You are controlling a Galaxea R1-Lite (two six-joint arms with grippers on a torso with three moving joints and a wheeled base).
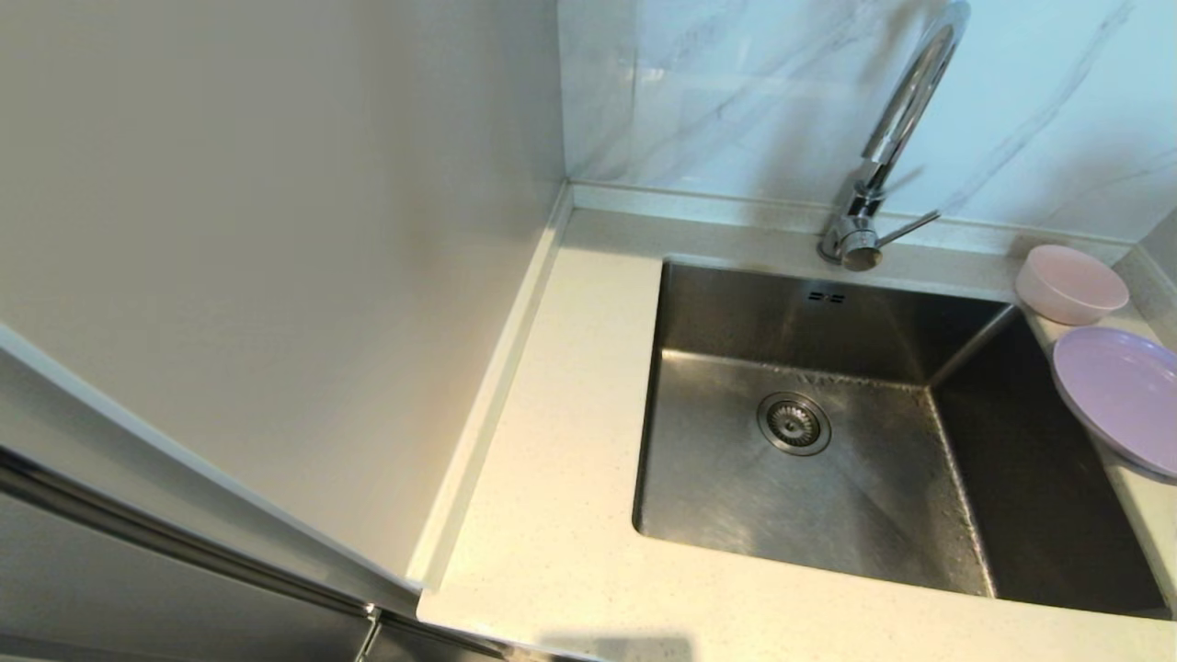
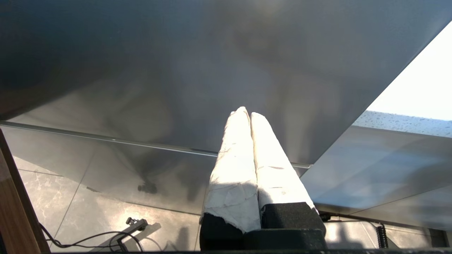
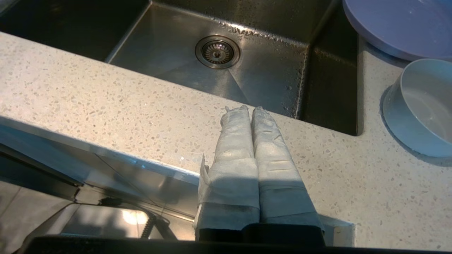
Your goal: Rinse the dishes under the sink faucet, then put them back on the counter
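Both hands pressed together, empty: right hand over counter; left hand seemingly below it.

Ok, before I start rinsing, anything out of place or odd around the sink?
One thing: the purple plate sits on the narrow counter strip right of the sink, its rim overhanging the basin. The pink bowl stands upright behind it. Faucet is off; no spills visible.
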